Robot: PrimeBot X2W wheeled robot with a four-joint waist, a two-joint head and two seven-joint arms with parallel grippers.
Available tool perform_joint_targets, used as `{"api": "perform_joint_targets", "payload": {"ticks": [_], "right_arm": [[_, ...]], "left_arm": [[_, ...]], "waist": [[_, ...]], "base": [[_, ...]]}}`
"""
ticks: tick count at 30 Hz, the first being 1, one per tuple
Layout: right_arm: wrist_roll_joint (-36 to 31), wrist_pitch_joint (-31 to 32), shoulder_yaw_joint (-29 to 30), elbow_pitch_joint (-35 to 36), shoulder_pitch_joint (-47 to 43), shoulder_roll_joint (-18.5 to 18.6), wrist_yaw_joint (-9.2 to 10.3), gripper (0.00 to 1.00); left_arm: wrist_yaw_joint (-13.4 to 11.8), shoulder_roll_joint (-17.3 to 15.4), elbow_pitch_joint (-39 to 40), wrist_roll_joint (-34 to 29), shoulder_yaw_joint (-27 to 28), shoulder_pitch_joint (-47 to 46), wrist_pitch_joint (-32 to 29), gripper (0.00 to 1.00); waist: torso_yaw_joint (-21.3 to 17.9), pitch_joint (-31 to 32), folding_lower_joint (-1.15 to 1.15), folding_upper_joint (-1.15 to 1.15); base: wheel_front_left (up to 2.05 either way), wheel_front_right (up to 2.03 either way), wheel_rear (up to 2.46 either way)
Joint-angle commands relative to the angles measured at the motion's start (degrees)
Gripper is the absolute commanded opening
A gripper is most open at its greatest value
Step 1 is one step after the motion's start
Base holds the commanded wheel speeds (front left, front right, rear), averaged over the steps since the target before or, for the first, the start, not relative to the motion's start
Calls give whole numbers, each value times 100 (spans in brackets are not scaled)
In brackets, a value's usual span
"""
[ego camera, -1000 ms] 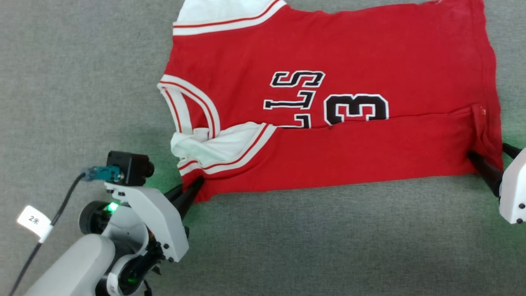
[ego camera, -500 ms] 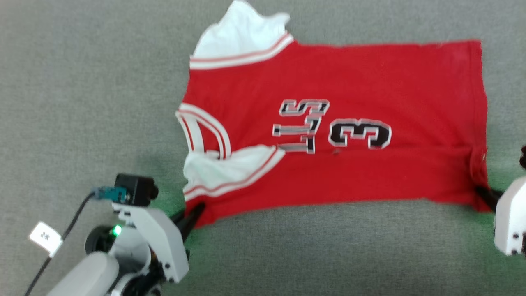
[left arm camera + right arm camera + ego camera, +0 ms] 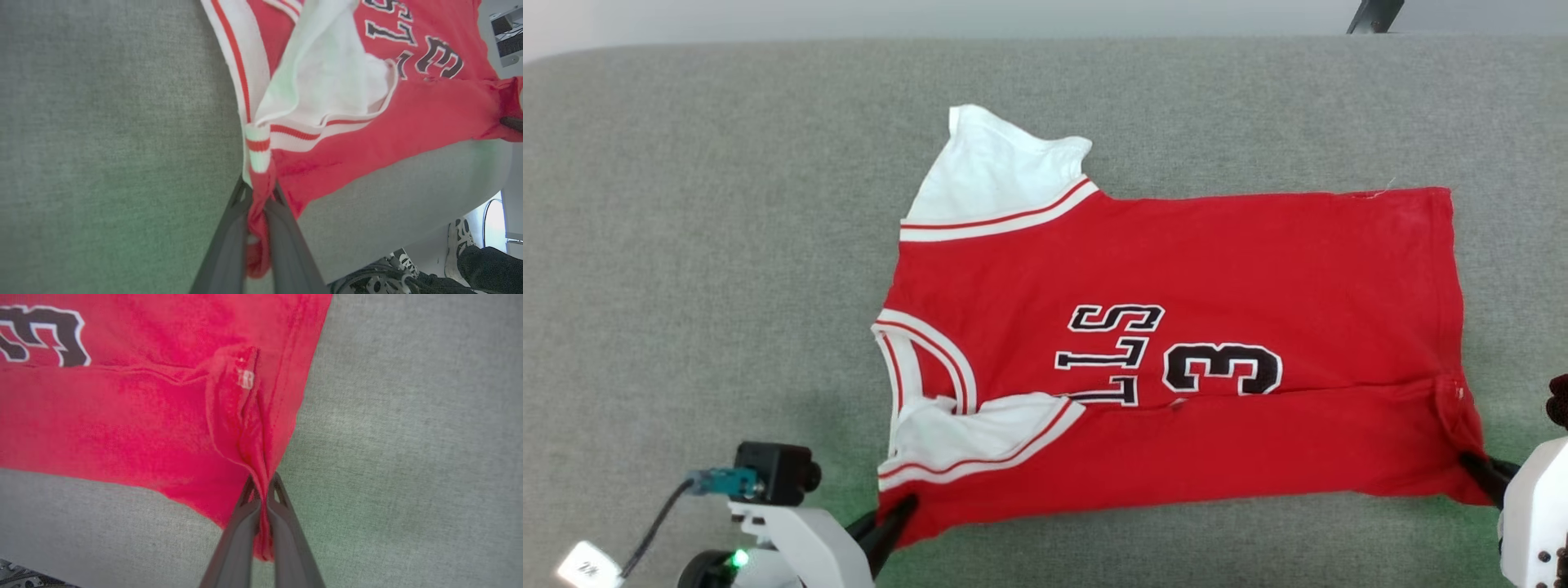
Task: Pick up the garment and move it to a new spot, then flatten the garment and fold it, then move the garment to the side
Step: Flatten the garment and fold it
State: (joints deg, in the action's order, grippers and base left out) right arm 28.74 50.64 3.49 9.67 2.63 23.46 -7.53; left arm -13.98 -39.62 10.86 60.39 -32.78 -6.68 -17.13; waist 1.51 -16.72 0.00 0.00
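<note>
The garment [image 3: 1176, 269], a red jersey with white sleeves and black lettering, lies spread on the grey table, collar to the left, its near edge folded over the chest print. My left gripper [image 3: 900, 510] is shut on the near shoulder corner; in the left wrist view red cloth [image 3: 259, 196] is pinched between the dark fingers [image 3: 229, 245]. My right gripper [image 3: 1480, 474] is shut on the near hem corner, and the right wrist view shows the bunched red fabric [image 3: 261, 465] clamped between its fingers [image 3: 241, 535].
The grey fabric-covered table [image 3: 703, 245] stretches wide around the jersey, with its far edge near the top of the head view. A dark leg of some stand [image 3: 1372, 15] shows beyond that edge. A person's patterned shoes [image 3: 457, 241] stand past the table's near edge.
The right gripper has gone from open to shut on the hem corner. The head camera has tilted, so the jersey sits lower in the picture and the far table edge has come into view.
</note>
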Motion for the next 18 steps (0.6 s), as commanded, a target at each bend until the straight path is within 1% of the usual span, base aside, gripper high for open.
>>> {"api": "perform_joint_targets", "payload": {"ticks": [1,2,3,4,5,8,10,13,14,16,18], "right_arm": [[-56,-77,39,24,-77,-30,8,100],[-54,-127,15,60,-95,-36,8,100],[-39,-181,86,82,-98,-89,8,100],[-44,-263,146,131,-83,-123,8,100],[-69,-340,219,177,-66,-166,8,100],[-133,-666,371,379,52,-290,8,100],[-230,-1021,450,517,202,-381,7,100],[-356,-1613,331,590,362,-517,7,100],[-361,-1812,280,561,423,-573,7,100],[-418,-2174,182,450,538,-651,7,100],[-458,-2522,44,312,660,-776,7,100]], "left_arm": [[-33,-40,68,-38,53,56,69,14],[-71,-12,118,-6,120,67,133,33],[-49,-28,184,-9,134,91,164,43],[-55,-58,250,-45,166,106,217,86],[-104,-72,308,-65,239,93,299,100],[-243,-119,470,-177,471,23,556,100],[-323,-71,550,-229,701,-60,840,100],[-413,1,489,-393,1054,-242,1368,100],[-422,74,418,-403,1164,-311,1531,100],[-365,147,259,-477,1308,-527,1782,100],[-282,155,57,-608,1409,-843,1987,100]], "waist": [[-22,34,0,0],[-24,48,0,0],[-28,64,0,0],[-28,77,0,0],[-26,85,0,0],[-43,88,0,0],[-67,87,0,0],[-129,70,0,0],[-157,63,0,0],[-218,33,0,0],[-299,-19,0,0]], "base": [[0,0,0],[0,0,0],[0,0,0],[0,0,0],[0,0,0],[0,0,0],[0,0,0],[0,0,0],[0,0,0],[0,0,0],[0,0,0]]}}
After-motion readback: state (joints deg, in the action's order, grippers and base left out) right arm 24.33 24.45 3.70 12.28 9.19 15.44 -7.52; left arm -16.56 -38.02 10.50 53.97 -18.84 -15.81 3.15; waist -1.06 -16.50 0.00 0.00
